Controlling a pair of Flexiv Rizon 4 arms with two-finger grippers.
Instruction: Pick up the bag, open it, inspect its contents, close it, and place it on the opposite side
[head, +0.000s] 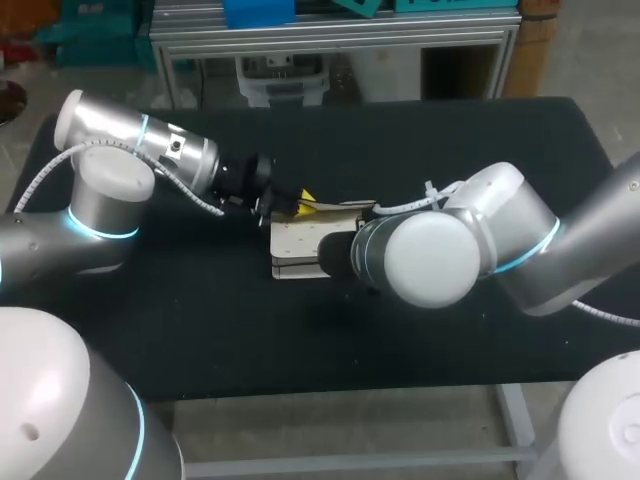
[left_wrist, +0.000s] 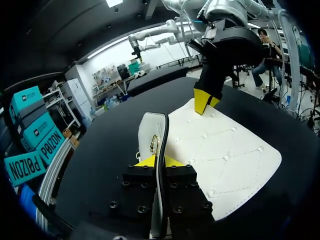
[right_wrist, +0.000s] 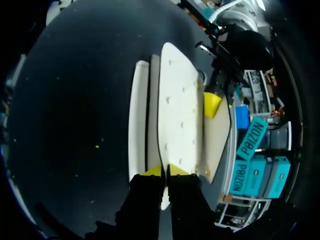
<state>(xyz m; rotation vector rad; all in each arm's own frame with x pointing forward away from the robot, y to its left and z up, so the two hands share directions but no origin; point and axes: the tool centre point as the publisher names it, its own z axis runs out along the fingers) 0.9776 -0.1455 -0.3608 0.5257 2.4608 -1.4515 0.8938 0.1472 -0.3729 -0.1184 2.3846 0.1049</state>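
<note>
head: high behind the robot, looking down on the whole surface (head: 420, 340), farthest off.
left wrist: close in, sighting along left fingers (left_wrist: 145, 161) across the bag (left_wrist: 225, 160).
right wrist: close in, along right fingers (right_wrist: 152, 171), apparently facing the opposite way.
shared: bag in all three, partly blocked from head.

Overhead, the right arm (head: 430, 258) hides part of the bag (head: 298, 245).
</note>
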